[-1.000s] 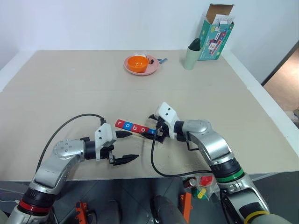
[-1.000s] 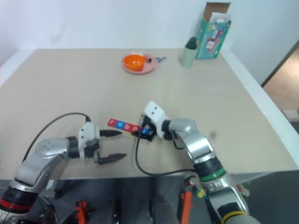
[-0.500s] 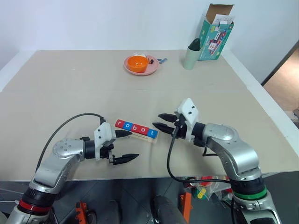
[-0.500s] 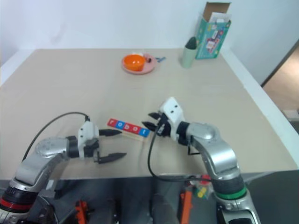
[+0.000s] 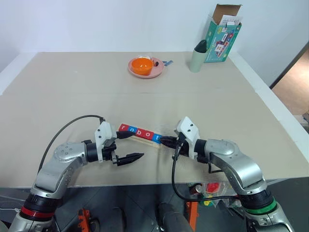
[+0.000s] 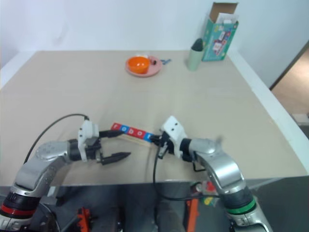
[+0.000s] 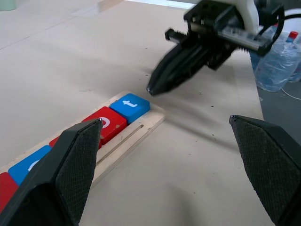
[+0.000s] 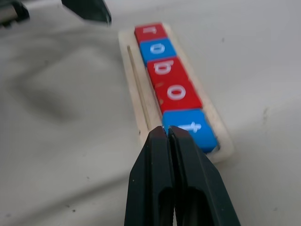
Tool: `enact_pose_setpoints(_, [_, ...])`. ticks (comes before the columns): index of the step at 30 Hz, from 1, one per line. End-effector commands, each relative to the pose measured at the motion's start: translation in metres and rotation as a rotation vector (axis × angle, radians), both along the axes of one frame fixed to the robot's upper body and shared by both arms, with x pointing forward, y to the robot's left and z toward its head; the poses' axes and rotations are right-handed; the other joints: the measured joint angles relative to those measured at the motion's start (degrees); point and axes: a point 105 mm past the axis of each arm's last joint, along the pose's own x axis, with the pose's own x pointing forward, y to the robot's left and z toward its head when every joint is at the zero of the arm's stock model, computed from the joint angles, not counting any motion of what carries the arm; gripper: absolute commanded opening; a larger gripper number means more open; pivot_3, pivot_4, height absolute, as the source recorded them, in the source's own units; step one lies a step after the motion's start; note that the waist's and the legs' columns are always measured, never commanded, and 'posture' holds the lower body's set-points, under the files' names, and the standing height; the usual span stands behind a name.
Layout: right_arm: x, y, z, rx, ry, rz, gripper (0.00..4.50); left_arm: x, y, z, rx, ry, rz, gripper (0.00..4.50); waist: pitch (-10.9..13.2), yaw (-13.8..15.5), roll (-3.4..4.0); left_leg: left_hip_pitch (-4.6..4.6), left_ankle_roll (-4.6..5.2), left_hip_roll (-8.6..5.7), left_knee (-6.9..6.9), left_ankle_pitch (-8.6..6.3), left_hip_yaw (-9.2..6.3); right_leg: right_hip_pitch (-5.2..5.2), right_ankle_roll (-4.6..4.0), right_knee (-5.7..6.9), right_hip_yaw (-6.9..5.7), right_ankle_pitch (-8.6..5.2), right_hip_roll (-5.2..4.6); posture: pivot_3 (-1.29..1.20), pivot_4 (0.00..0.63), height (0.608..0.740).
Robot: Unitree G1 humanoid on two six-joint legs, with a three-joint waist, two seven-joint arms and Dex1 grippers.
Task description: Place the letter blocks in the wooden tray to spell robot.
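Beige table point(image 5: 72, 92) — wide, faint seam running across middle. Near front edge: wooden tray point(image 5: 141, 136) lying flat at slight angle, letter blocks point(image 5: 139, 132) seated in it (red, blue, red, red, blue). Far side — pink plate point(image 5: 147, 71) with orange bowl point(image 5: 142, 65), pale green cup point(image 5: 197, 59), teal carton point(image 5: 222, 34) standing open just beside cup.

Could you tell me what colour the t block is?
The t block is blue, clearest in the right wrist view.

A wide beige worktop point(image 5: 72, 92) is filling the room's middle, its pale edge running along the right. A plain white wall point(image 5: 96, 24) is standing behind it. Brown floor point(image 5: 294, 82) is showing at far right, grey floor point(image 5: 140, 208) below the near edge.
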Motion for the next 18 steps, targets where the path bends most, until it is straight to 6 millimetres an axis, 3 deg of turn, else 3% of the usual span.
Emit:
enact_pose_setpoints(1, [0.001,0.002,0.001,-0.008,-0.035,0.018,0.05,-0.002,0.001,0.012,-0.007,-0.049,-0.005,4.5,0.0,0.0,0.0,0.0,0.0,0.0,0.0,0.0,0.0,0.0,0.0,0.0,0.0,0.0,0.0,0.0,0.15,0.74])
enact_pose_setpoints(13, [0.005,0.001,-0.007,-0.026,-0.044,0.022,0.05,-0.002,0.0,0.011,0.01,-0.056,-0.001,4.5,0.0,0.0,0.0,0.0,0.0,0.0,0.0,0.0,0.0,0.0,0.0,0.0,0.0,0.0,0.0,0.0,0.15,0.74])
enact_pose_setpoints(16, [0.006,0.002,-0.005,-0.024,-0.054,0.02,0.05,-0.002,0.0,0.011,0.01,-0.056,-0.001,4.5,0.0,0.0,0.0,0.0,0.0,0.0,0.0,0.0,0.0,0.0,0.0,0.0,0.0,0.0,0.0,0.0,0.15,0.74])
enact_pose_setpoints(18, [0.009,0.002,0.007,0.003,-0.084,0.008,0.05,0.0,0.001,0.011,0.007,-0.064,0.014,4.5,0.0,0.0,0.0,0.0,0.0,0.0,0.0,0.0,0.0,0.0,0.0,0.0,0.01,0.0,0.0,0.0,0.15,0.74])
